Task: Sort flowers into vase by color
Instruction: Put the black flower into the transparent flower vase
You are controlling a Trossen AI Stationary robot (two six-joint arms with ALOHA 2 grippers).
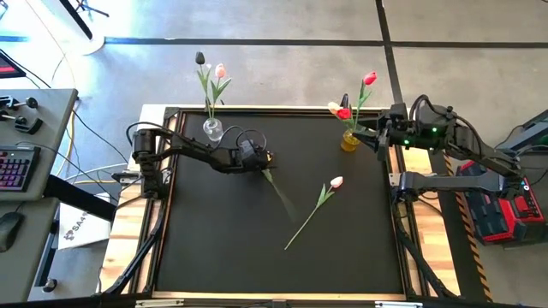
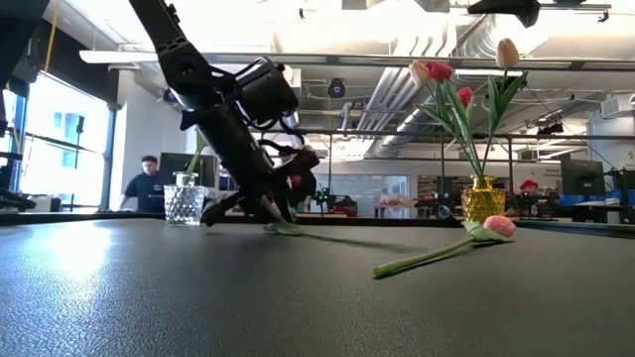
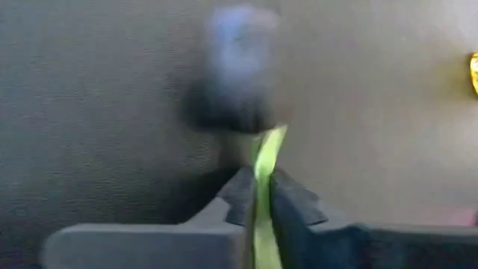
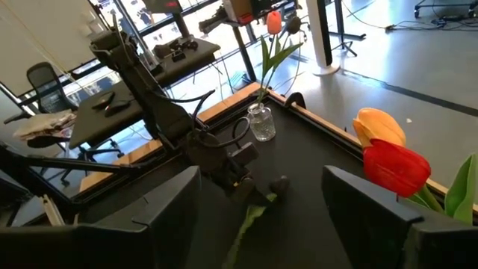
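Note:
A dark-headed tulip (image 4: 278, 184) lies on the black table, its green stem (image 1: 281, 192) trailing toward the near right. My left gripper (image 1: 268, 159) is down at its head end, shut on it. A clear glass vase (image 1: 212, 129) at the far left holds a dark and a pink tulip. At the far right stands a yellow vase (image 1: 349, 141) holding red and pale tulips, with my right gripper (image 1: 374, 135) open and raised right beside it. A pink-white tulip (image 1: 336, 182) lies flat on the table at mid right. My left gripper pinches the dark tulip's green stem (image 3: 261, 168) between its two fingers (image 3: 240, 196), just short of the head (image 3: 239, 67), which sits beyond the fingertips. The fingers slant down from the table's left. The rest of the stem (image 2: 327, 236) lies on the table.
The loose pink-white tulip's stem (image 1: 304, 224) runs toward the near edge, close to the dark tulip's stem end. A raised wooden frame (image 1: 282, 109) borders the table. A desk with a keyboard (image 1: 15, 167) stands to the left, and a person (image 2: 147, 183) is far behind.

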